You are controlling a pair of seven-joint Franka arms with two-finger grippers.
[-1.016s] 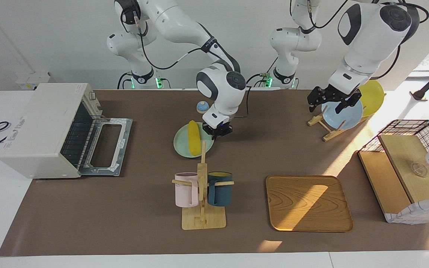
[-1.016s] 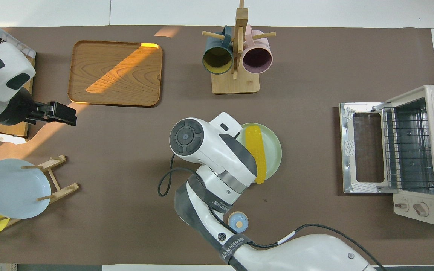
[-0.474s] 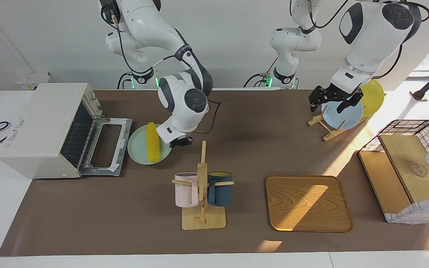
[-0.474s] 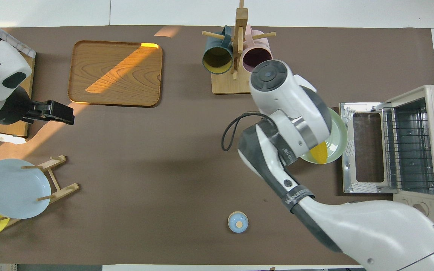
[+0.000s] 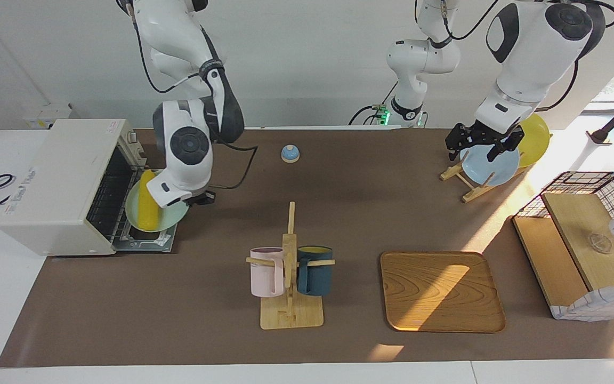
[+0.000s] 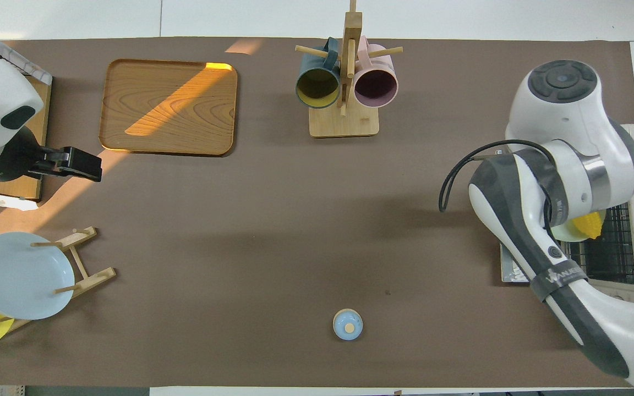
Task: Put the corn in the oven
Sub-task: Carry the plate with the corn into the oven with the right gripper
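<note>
So the green plate (image 5: pixel 153 211) with the corn (image 5: pixel 148 207) on it has been carried from the middle of the table over to the oven (image 5: pixel 67 184) within the last second; it is now held over the dropped door (image 5: pixel 147 242), right at the oven's mouth. The plate is pinched at its rim by the right gripper (image 5: pixel 196 199), fingers closed on it, with the corn lying just past the fingertips on the oven side. The corn's long axis runs toward and away from the robots, along the oven's front; which end is tapered can't be made out. "WANJEED" can be read on the band around the right arm in the overhead view; lettering on the oven's top is too small to read. The left gripper (image 5: pixel 480 146) has hardly moved, kept open over the table between the plate rack and the wooden tray.
</note>
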